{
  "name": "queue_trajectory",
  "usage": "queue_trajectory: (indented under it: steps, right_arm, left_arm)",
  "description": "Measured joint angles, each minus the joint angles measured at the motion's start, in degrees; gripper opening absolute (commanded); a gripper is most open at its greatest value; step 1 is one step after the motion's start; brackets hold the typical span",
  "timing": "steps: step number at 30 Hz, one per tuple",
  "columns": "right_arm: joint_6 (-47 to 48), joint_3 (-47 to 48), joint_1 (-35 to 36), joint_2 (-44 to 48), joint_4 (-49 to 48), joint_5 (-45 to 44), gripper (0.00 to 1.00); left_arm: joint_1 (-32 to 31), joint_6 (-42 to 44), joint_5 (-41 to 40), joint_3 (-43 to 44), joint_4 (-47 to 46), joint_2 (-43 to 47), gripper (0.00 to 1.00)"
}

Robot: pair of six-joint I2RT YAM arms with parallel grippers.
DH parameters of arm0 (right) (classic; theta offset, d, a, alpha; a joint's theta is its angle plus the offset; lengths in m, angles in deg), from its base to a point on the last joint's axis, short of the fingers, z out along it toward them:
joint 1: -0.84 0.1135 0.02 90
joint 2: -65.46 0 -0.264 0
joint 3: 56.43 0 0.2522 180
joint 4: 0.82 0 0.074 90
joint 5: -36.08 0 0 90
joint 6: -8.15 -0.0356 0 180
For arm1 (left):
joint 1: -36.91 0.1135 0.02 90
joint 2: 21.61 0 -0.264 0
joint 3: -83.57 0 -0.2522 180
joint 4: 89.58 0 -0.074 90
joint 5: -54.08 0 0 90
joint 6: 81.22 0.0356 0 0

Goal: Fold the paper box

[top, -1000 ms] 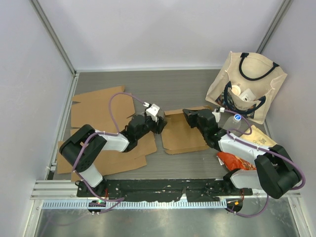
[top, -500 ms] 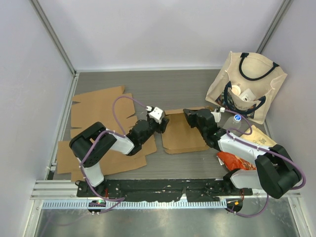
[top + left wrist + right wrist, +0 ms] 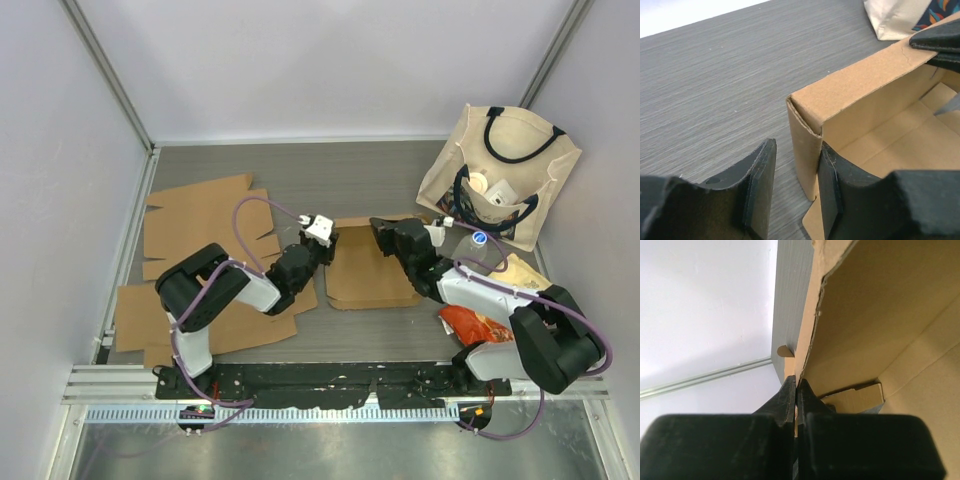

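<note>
Since the earlier view, the left arm has swung its elbow inward and carried the left gripper [image 3: 322, 246] up to the far-left corner of the paper box [image 3: 370, 270].

At far left, spare flat cardboard sheets [image 3: 200, 215] lie on the grey table [image 3: 340, 170], partly under the left arm.

Seen from its wrist, the left gripper [image 3: 795, 185] straddles the box's left wall. One finger is outside and one inside, the jaws parted narrowly with a gap on the outer side. It looks placed to stand that wall up at the corner fold.

The half-formed box sits at table centre between the two arms.

The right gripper [image 3: 385, 232] pinches the box's far wall, with its fingers [image 3: 790, 395] closed flat on the cardboard edge. This probably steadies the box.

Bare table lies beyond the box. To the right, a tote bag [image 3: 505, 170] and an orange packet [image 3: 475, 325] crowd the right arm.
</note>
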Motion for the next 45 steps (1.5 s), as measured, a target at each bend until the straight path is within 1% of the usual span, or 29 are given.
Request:
queue_trajectory:
  steps: [2, 4, 5, 6, 7, 12, 14, 16, 18, 19, 20, 22, 23, 26, 29, 32, 35, 36, 37, 40, 41, 43, 45]
  right_arm:
    - [-1.0, 0.4, 0.2, -0.7, -0.2, -0.3, 0.01]
    - [-2.4, 0.9, 0.6, -1.6, -0.4, -0.3, 0.01]
    - [-3.0, 1.2, 0.9, -1.9, -0.5, -0.3, 0.01]
    - [-3.8, 1.4, 1.1, -2.3, -0.5, -0.3, 0.01]
    - [-4.5, 1.6, 1.4, -2.5, -0.4, -0.7, 0.01]
    - [-7.3, 1.7, 2.1, -2.0, -0.1, -3.2, 0.01]
    - [-7.6, 1.7, 2.3, -1.2, 1.0, -3.6, 0.01]
    - [-7.6, 1.7, 2.6, -0.7, 2.2, -3.6, 0.01]
    - [-7.5, 1.6, 2.9, -0.5, 2.7, -3.7, 0.01]
    - [-7.4, 1.6, 2.9, -0.5, 2.7, -3.6, 0.01]
    - [-7.1, 1.5, 3.0, -0.5, 2.8, -3.5, 0.01]
    - [-6.4, 1.5, 3.0, -0.5, 2.7, -3.1, 0.01]
    - [-6.2, 1.5, 3.1, -0.5, 2.7, -2.9, 0.01]
    - [-5.4, 1.5, 3.5, -0.5, 2.4, -2.5, 0.01]
    - [-5.0, 1.5, 3.5, -0.5, 2.4, -2.5, 0.01]
    - [-4.9, 1.5, 3.5, -0.5, 2.4, -2.5, 0.02]
    - [-4.7, 1.5, 3.5, -0.5, 2.4, -2.5, 0.06]
    - [-4.6, 1.5, 3.5, -0.5, 2.4, -2.5, 0.1]
    - [-4.4, 1.5, 3.5, -0.5, 2.4, -2.5, 0.11]
    - [-3.3, 1.5, 3.5, -0.5, 2.3, -2.5, 0.15]
    - [-2.6, 1.5, 3.5, -0.5, 2.3, -2.5, 0.17]
    - [-1.3, 1.5, 3.5, -0.5, 2.2, -2.4, 0.19]
    - [0.7, 1.4, 3.4, -0.5, 1.7, -2.0, 0.25]
  left_arm:
    - [-1.1, 0.3, -4.3, 1.4, -0.1, -1.2, 0.36]
    - [-2.2, 1.5, -8.3, 3.0, -0.1, -2.4, 0.25]
    - [-2.7, 2.0, -10.0, 3.9, 0.0, -3.0, 0.18]
    - [-3.4, 2.9, -12.8, 5.2, 0.5, -3.8, 0.05]
    - [-4.0, 3.9, -16.0, 7.0, 1.7, -4.6, 0.01]
    - [-7.4, 7.6, -32.2, 17.9, 10.0, -9.1, 0.0]
    - [-8.5, 8.3, -36.8, 19.8, 11.3, -10.1, 0.0]
    - [-9.2, 8.5, -39.5, 19.9, 12.2, -10.3, 0.0]
    - [-9.6, 8.3, -40.1, 19.6, 12.6, -10.3, 0.01]
    - [-9.6, 8.1, -39.3, 18.9, 12.2, -10.0, 0.04]
    - [-9.6, 7.8, -38.0, 17.8, 12.0, -9.6, 0.15]
    - [-9.5, 7.2, -34.9, 14.8, 11.0, -7.7, 0.28]
    - [-9.4, 7.2, -33.2, 13.2, 10.6, -6.5, 0.39]
    - [-9.3, 6.8, -29.4, 7.8, 10.4, -1.9, 0.55]
    - [-8.9, 4.8, -26.0, 2.2, 11.0, 4.5, 0.61]
    - [-7.9, 1.9, -21.2, -1.9, 11.3, 11.0, 0.63]
    - [-6.4, -1.0, -16.6, -4.3, 11.3, 15.8, 0.64]
    - [-5.9, -1.6, -16.1, -4.6, 11.3, 16.3, 0.66]
    - [-5.0, -2.5, -14.3, -5.2, 11.6, 17.3, 0.68]
    - [-2.0, -6.8, -7.6, -6.7, 14.7, 21.2, 0.91]
    - [-0.6, -9.4, -5.2, -6.6, 16.5, 22.8, 0.93]
    - [2.8, -14.6, -0.9, -5.3, 21.4, 25.6, 0.93]
    - [7.4, -20.3, 4.5, -2.4, 26.5, 27.5, 0.93]
